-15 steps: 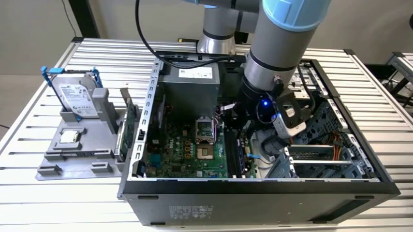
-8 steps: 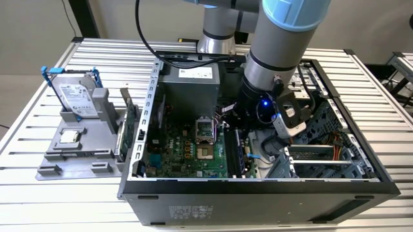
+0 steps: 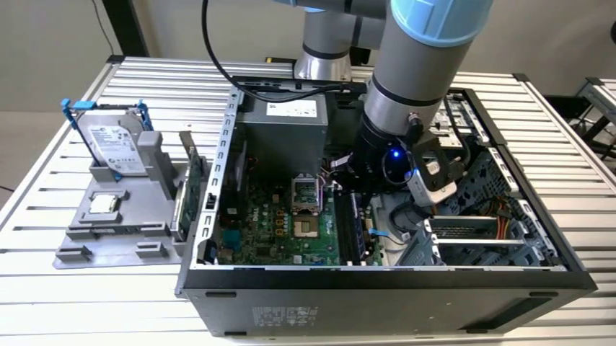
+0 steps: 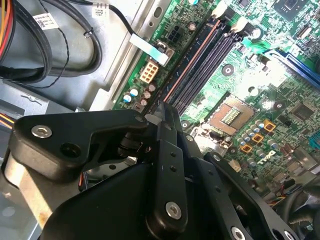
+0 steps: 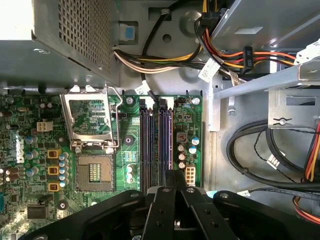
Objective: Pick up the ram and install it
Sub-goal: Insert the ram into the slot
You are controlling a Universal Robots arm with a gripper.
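Over the memory slots of the motherboard, the gripper hangs inside the open computer case. In both wrist views its two black fingers lie pressed together with no more than a seam between them. The tips sit just above the middle of the slots. I cannot tell whether the ram is pinched in that seam or sits in one of the slots. No stick can be made out apart from the dark slot rows.

Just beside the slots, the processor socket lies bare with its metal frame flipped up. A white connector and a few small capacitors flank the other side of the slots. Past the far end of the slots, a bundle of yellow, orange and black cables runs beside the perforated power supply box.

Well apart from the slots, outside the case toward the exterior view's left, a grey holder tray rests on the slatted table. The tray carries a hard drive leaning upright, a small square silver chip lying flat, and a green circuit card standing on edge close to the case wall.
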